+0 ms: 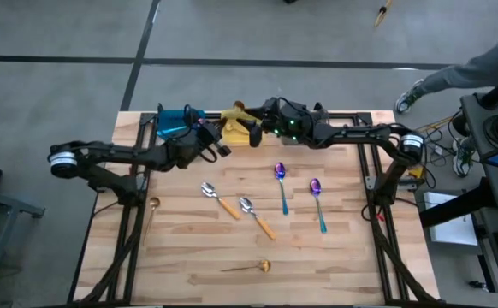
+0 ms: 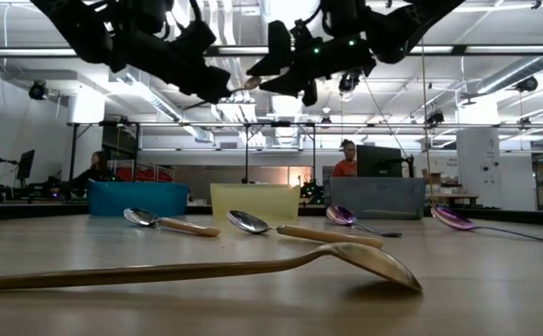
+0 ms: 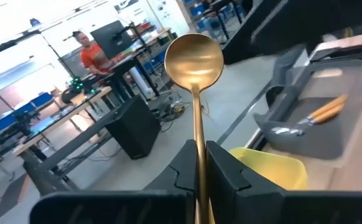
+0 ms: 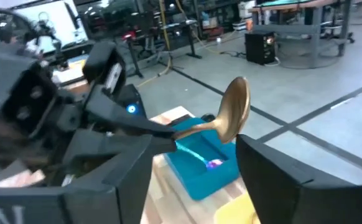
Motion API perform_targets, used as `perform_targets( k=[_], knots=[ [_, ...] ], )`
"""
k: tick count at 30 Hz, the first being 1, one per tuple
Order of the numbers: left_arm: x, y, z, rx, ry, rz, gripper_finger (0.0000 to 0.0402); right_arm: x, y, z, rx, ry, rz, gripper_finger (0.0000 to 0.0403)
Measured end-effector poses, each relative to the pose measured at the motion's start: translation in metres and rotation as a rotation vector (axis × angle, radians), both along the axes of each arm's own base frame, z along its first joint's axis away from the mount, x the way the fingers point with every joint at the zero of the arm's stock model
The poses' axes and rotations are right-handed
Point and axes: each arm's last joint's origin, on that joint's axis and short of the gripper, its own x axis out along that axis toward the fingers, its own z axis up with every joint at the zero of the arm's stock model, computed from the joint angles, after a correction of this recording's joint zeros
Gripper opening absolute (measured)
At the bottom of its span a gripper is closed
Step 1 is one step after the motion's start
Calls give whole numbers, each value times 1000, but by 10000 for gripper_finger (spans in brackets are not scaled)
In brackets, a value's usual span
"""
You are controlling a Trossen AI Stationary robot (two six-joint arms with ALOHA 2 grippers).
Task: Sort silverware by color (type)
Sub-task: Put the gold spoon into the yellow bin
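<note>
Holding a gold spoon [image 3: 194,59] by its handle, my left gripper [image 3: 199,168] hangs above the far edge of the table [image 1: 334,257], its fingers clamped tight on the shaft so the bowl sticks out ahead. My right gripper [image 4: 193,168] has its fingers spread wide on either side of that same spoon's bowl [image 4: 234,111] without pinching it (the two arms meet nose to nose up there, over the bins). From above I see the blue bin [image 1: 174,121] at the far left of the row and the yellow bin [image 1: 236,122] next to it; the level camera adds the gray bin [image 2: 377,197] to the right of those. The left wrist camera shows an orange-handled spoon [image 3: 318,114] already lying in the gray bin, and the right wrist camera shows a teal-handled spoon [image 4: 199,155] in the blue one.

On the table itself, two orange-handled spoons [image 1: 221,199] and [image 1: 257,216] lie side by side near the middle, and two purple spoons with teal handles [image 1: 281,185] and [image 1: 317,202] lie to their right, all well apart from the grippers. Another gold spoon [image 1: 247,268] rests near the front edge, and one more [image 1: 152,212] lies along the left edge beside the frame. A person [image 2: 346,159] sits at a desk in the room beyond.
</note>
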Motion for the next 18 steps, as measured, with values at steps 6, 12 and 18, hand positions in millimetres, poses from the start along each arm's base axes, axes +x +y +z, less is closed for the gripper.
perform_targets(
  k=[6,12,18],
  knots=[
    [5,0,2,-6,-9,-19,0,10,-7,5,10,-23,-20,236],
    [4,0,-1,-31,-20,-23,0,9,-9,8,-21,-22,-109,226],
    [3,-1,-1,-42,-35,-24,4,10,-9,9,-39,-26,-112,209]
  ],
)
